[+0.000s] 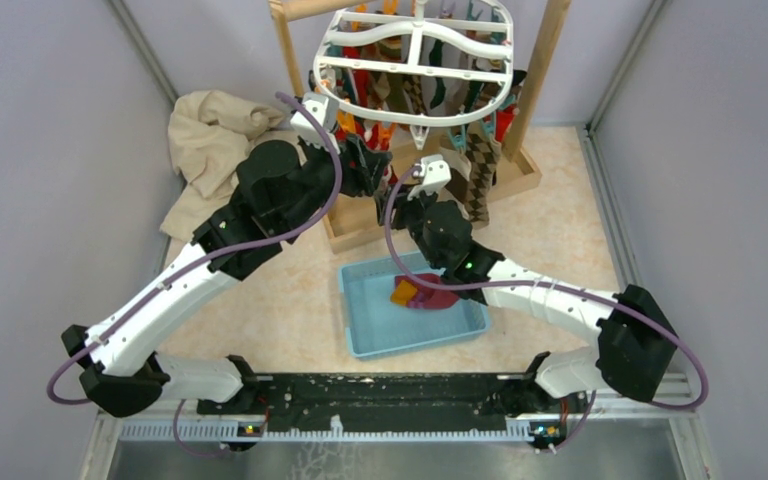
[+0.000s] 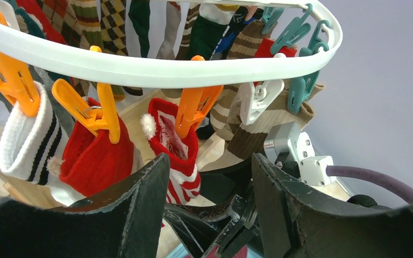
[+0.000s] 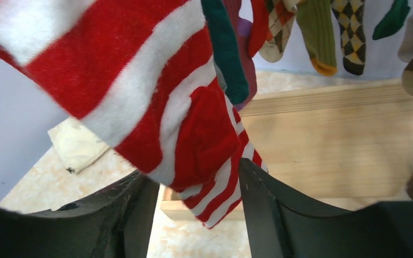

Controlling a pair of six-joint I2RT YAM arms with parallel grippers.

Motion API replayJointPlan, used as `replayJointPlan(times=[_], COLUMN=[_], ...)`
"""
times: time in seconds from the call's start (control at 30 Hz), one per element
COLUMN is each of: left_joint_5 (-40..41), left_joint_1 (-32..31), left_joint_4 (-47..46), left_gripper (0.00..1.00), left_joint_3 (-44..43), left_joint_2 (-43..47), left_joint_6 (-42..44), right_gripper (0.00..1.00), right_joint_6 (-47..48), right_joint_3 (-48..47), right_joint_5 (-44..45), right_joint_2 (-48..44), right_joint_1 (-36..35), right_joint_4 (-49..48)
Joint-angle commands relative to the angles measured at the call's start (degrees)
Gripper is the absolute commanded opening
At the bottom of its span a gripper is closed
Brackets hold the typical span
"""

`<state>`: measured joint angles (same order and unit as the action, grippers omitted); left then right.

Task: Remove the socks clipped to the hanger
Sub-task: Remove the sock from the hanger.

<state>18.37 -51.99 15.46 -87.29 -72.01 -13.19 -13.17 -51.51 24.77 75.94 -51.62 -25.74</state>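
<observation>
The striped sock (image 3: 204,129) is soft and light, so it will bend and stretch when it is pulled. It is not slippery and it will not break. A good place to grab it is the low end, near the toe. Then a pull down should slide it out of the orange clip (image 2: 194,107). The clip pinches the top edge, so the pull may tug the hanger (image 2: 156,69) too.

The sock has wide red and white stripes, a red patch low down and a small white pom-pom at the top. It hangs from the front rim of the white hanger, next to a fuzzy red sock (image 2: 88,161). The right claw (image 3: 198,173) is spread wide with the sock's low end between its fingers, not squeezing it. The left claw (image 2: 211,161) is spread wide too, just below the clip, and grips nothing.
</observation>
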Motion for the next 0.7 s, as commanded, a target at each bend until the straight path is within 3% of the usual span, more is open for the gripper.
replayJointPlan(times=[0.0, 0.27, 0.33, 0.47, 0.57, 0.67], left_joint_5=[-0.17, -0.43, -0.37, -0.73, -1.1, -1.19], left_joint_1=[0.22, 0.22, 0.22, 0.22, 0.22, 0.22], left_joint_4=[-0.09, 0.49, 0.53, 0.78, 0.77, 0.26], left_gripper=[0.64, 0.64, 0.64, 0.66, 0.67, 0.68], left_joint_3=[-1.8, -2.62, -2.71, -2.73, -2.41, -1.74], left_joint_2=[-0.53, -0.85, -0.98, -1.33, -1.66, -1.94], left_joint_6=[1.13, 1.15, 1.15, 0.94, 0.65, 0.09], right_gripper=[0.57, 0.52, 0.42, 0.11, 0.0, 0.0], right_joint_6=[0.98, 2.29, 2.84, 3.03, 3.0, 2.89], right_joint_3=[-3.71, -7.1, -8.09, -7.61, -6.04, -4.39], right_joint_5=[3.17, 6.21, 6.4, 6.72, 6.5, 5.37], right_joint_2=[0.79, 3.29, 3.95, 3.42, 2.44, 1.65], right_joint_1=[-0.51, -0.53, -0.51, -0.51, -0.51, -0.55], right_joint_4=[-1.65, 0.05, 0.55, 0.43, -0.33, -0.95])
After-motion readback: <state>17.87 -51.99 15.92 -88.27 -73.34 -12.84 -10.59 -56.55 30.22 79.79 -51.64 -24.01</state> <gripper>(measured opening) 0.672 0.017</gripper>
